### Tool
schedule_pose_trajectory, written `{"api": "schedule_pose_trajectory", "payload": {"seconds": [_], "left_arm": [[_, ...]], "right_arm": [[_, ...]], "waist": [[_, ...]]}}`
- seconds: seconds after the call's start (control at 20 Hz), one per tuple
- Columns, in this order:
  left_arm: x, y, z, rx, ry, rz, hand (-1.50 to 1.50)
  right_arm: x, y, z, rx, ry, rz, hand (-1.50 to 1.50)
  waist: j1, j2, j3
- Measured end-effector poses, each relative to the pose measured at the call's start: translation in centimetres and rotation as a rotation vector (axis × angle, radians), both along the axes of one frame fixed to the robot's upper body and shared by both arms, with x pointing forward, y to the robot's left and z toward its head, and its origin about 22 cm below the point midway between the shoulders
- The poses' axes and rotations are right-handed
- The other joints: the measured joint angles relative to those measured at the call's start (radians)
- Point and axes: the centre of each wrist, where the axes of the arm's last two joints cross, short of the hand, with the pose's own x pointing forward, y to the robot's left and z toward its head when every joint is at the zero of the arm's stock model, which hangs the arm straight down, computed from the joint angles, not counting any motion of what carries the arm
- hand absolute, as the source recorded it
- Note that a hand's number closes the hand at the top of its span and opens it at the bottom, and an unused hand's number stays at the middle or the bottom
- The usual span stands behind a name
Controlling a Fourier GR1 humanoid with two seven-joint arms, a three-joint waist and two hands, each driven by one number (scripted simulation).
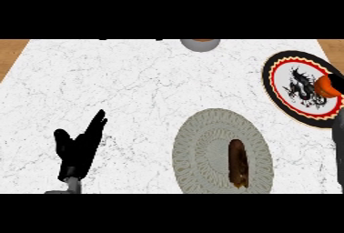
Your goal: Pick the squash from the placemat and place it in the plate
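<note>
The orange squash [326, 87] is held at the right edge of the view, over the right part of the plate [285, 88], a round white plate with a black dragon and a red and black rim. My right hand [338, 81] is curled round the squash and mostly cut off by the view's edge. Its grey forearm [339, 152] runs down the right edge. The round grey patterned placemat [201, 145] lies at the lower middle with a brown elongated object [238, 163] on it. My left hand [80, 148] rests open at the lower left, fingers up.
A grey bowl [200, 44] sits at the counter's far edge, partly cut off. The white marble counter [121, 82] spreads wide to the left, with wooden strips at both far corners.
</note>
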Motion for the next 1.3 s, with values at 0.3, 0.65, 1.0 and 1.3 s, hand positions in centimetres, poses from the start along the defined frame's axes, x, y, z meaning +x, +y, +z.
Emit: {"api": "schedule_pose_trajectory", "payload": {"seconds": [0.3, 0.65, 1.0, 1.3], "left_arm": [[-0.1, 0.2, -0.4, -0.001, 0.010, 0.016, 0.00], [-0.5, 0.3, -0.1, 0.010, 0.015, 0.031, 0.00], [-0.5, 0.2, -0.1, 0.000, 0.021, 0.021, 0.00], [0.2, 0.3, 0.3, -0.005, 0.028, 0.019, 0.00]], "right_arm": [[-3.0, 0.8, -2.6, 0.057, -0.108, 0.140, -1.50], [-7.9, 3.6, -5.3, 0.088, -0.104, 0.281, -1.50], [-12.1, 7.1, -6.4, 0.093, -0.020, 0.311, -1.50], [-14.1, 10.6, -6.2, 0.102, 0.018, 0.313, -1.50]], "waist": [[-0.021, -0.010, -0.002], [-0.029, -0.014, -0.005], [-0.024, -0.012, -0.006], [-0.021, -0.010, -0.006]]}}
